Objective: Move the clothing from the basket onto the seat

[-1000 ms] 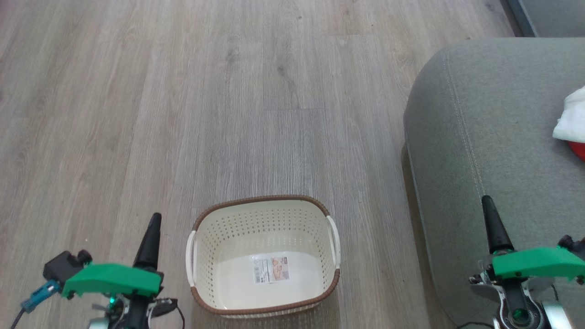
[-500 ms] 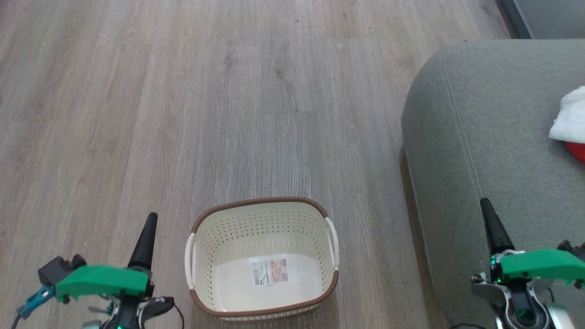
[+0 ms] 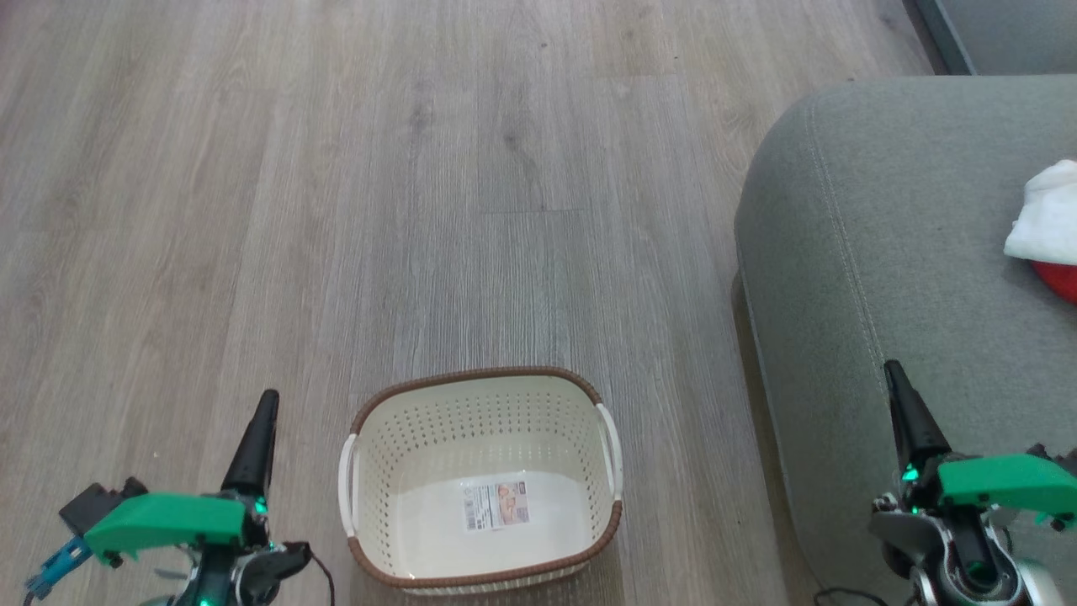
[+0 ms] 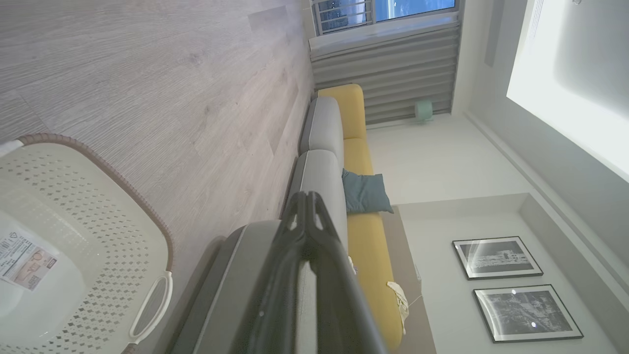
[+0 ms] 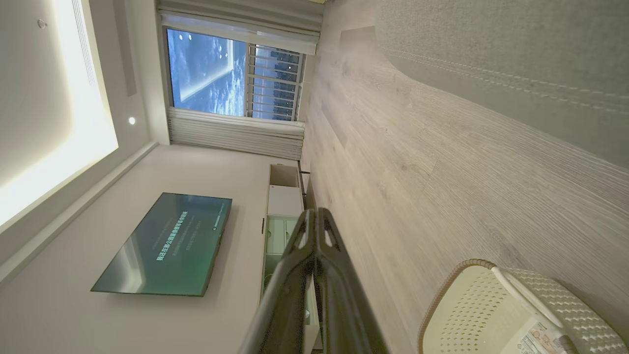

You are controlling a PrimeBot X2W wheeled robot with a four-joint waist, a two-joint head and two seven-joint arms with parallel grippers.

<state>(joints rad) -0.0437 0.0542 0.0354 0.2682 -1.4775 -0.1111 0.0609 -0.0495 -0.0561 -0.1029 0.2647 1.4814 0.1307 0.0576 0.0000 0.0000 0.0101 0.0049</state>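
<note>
The basket (image 3: 480, 373) holds only a label (image 3: 496, 505); clothing (image 3: 1043, 215) lies on the seat (image 3: 883, 252), right. Jaws together on left gripper (image 3: 266, 400) and right gripper (image 3: 892, 370). Seemingly finished.

light: pretty bright and even, soft all around the basket (image 3: 480, 404)
shadows: just a faint one on the floor (image 3: 505, 168) right of the basket
glare: ceiling panel (image 4: 570, 73), far from the basket, totally blown out
edges: wrist views bend heavily
</note>
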